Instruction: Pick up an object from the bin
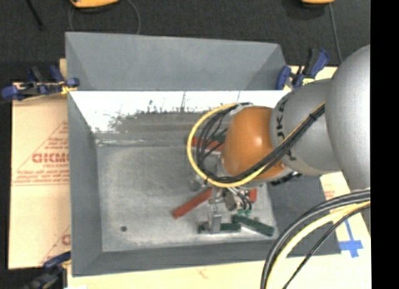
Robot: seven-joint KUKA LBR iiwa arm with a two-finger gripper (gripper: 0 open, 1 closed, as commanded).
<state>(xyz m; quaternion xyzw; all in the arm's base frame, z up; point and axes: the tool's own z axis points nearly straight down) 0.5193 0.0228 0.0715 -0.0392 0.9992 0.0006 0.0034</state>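
My gripper (214, 218) reaches down from under the orange wrist cover to the bin floor at the front right. A long red-brown stick-like thing (189, 206) lies slanted just to its left, its upper end running under the gripper. A dark green flat piece (254, 225) lies just to the gripper's right, near the bin's front wall. Part of a small red thing (250, 193) shows beside the gripper's upper right, half hidden by the wrist.
The arm and its cables cover the bin's right side and hide whatever lies beneath. A small dark speck (123, 229) sits on the floor at the front left. The bin's left half is bare grey floor.
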